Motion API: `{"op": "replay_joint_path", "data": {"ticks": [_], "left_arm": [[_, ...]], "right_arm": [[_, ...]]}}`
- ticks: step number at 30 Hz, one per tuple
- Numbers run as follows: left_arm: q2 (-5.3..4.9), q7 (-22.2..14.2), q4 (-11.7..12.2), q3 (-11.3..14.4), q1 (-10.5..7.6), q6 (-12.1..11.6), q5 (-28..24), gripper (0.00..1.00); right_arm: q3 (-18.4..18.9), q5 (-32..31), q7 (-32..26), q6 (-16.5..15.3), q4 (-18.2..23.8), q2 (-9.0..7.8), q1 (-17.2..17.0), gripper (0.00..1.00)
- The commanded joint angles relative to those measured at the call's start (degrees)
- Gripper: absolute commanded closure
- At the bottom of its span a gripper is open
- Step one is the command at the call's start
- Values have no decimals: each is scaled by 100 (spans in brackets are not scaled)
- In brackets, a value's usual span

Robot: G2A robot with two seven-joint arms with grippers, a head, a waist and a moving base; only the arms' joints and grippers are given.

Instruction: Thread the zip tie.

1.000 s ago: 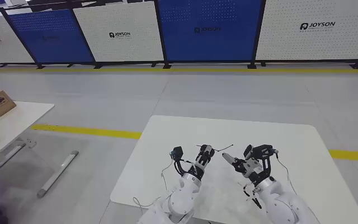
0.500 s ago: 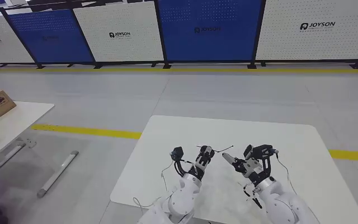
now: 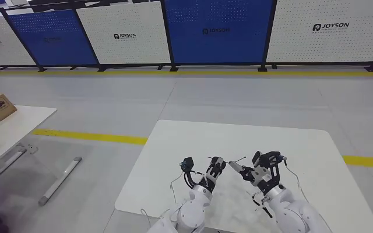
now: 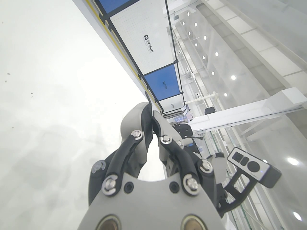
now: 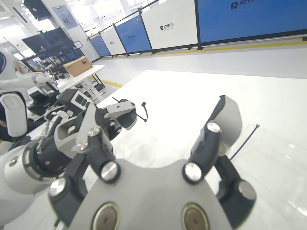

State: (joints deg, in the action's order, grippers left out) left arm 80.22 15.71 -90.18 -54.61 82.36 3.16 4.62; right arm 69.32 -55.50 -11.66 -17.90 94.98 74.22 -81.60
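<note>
pinching the tie [image 5: 144,103] above the table [image 5: 191,92], left claw [image 5: 134,115] is clenched on it; right claw [image 5: 158,108] hangs open nearby. it's floppy, so threading could miss, or it slips if bumped.

Right gripper: grey metal two-finger right gripper [image 5: 158,104], fingers spread wide above the plain white tabletop [image 5: 191,89].
Left gripper: grey left gripper [image 5: 134,115], pads pinched on a short, curled black plastic zip tie [image 5: 146,113].
Spare tie: straight black zip tie [image 5: 243,143], lying on a clear plastic sheet [image 5: 275,142], just beside one right finger.
Background: brown cardboard box [image 5: 78,66] on a separate white desk [image 5: 93,69]; blue and white fence panels [image 5: 215,20].
</note>
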Motion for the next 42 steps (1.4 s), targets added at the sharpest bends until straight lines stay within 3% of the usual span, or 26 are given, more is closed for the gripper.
{"op": "replay_joint_path", "data": {"ticks": [1, 7, 17, 22, 32, 33, 36, 42], "left_arm": [[0, 0, 0, 0, 0, 0, 0, 100], [0, 0, 0, 0, 0, 0, 0, 100], [15, -89, -130, 25, 69, -101, -128, 100], [66, 239, -149, 98, 16, -156, -111, 100], [66, 239, -149, 98, 16, -156, -111, 100], [66, 239, -149, 98, 16, -156, -111, 100], [66, 239, -149, 98, 16, -156, -111, 100], [66, 239, -149, 98, 16, -156, -111, 100]], "right_arm": [[12, -150, -25, -67, 27, -18, -16, 0], [17, -65, -359, -158, -13, -71, 108, 0], [-26, -129, -333, -158, -16, -76, 91, 0], [-36, -105, -145, 126, -48, -60, 109, 0], [-16, 89, -104, 219, -65, -52, 109, 0], [5, 154, -81, 227, -65, -51, 116, 52], [38, 210, -147, 140, -53, -64, 124, 97], [45, 348, -330, -158, -23, -95, 118, 100]]}}
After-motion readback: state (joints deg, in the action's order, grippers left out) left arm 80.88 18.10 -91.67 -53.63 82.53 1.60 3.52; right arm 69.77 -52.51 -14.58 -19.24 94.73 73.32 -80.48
